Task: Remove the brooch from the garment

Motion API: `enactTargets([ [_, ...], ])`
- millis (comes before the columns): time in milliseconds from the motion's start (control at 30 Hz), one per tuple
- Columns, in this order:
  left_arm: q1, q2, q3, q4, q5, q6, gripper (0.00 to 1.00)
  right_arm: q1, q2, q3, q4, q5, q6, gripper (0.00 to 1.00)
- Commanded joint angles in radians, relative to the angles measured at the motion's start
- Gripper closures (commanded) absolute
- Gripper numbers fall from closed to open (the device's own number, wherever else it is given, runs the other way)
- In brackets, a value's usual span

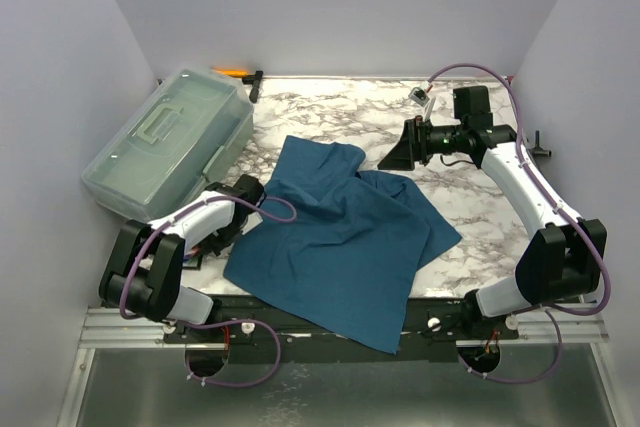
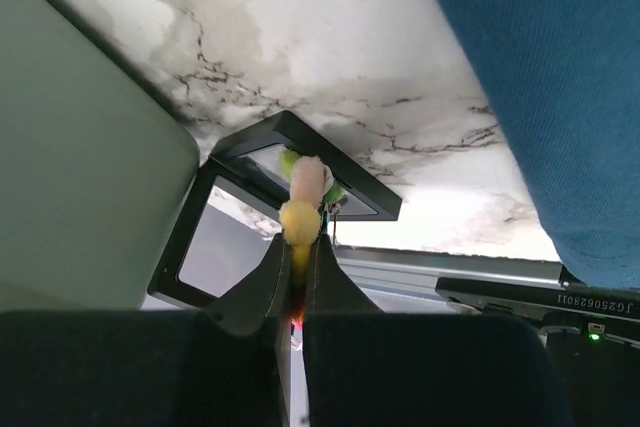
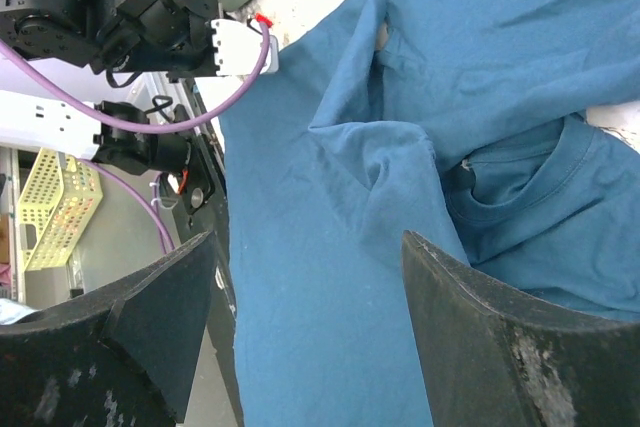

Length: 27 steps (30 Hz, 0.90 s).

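marble table (image 1: 330, 107) bears a teal shirt (image 1: 340, 237) at centre; left gripper (image 2: 297, 252) clenched on the flower brooch (image 2: 303, 197); right gripper (image 1: 398, 155), upper right, jaws released.

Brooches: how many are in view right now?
1. The small multicoloured flower-like brooch sits pinched in the left pincer, off the dark teal T-shirt; folds may hide more.

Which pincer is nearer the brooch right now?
Left. The left pincer is shut on the brooch, left of the shirt; the right pincer stands open beyond the shirt's other side.
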Motion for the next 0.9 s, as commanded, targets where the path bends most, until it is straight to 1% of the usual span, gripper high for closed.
enactTargets([
  [0,-0.015,0.022,0.037,0.104,0.089,0.019,1.00,0.003,-0.005,0.000,0.008,0.018,-0.003,0.23],
  [300,-0.086,0.088,0.063,0.171,0.105,0.058,1.00,0.004,0.003,0.019,-0.011,0.029,-0.005,0.23],
  [633,-0.140,0.173,0.135,0.236,0.113,0.098,1.00,0.002,-0.031,-0.014,-0.006,0.047,-0.001,0.23],
  [867,-0.176,0.155,0.167,0.244,0.124,0.092,1.00,0.002,-0.051,-0.036,0.000,0.052,-0.005,0.22],
])
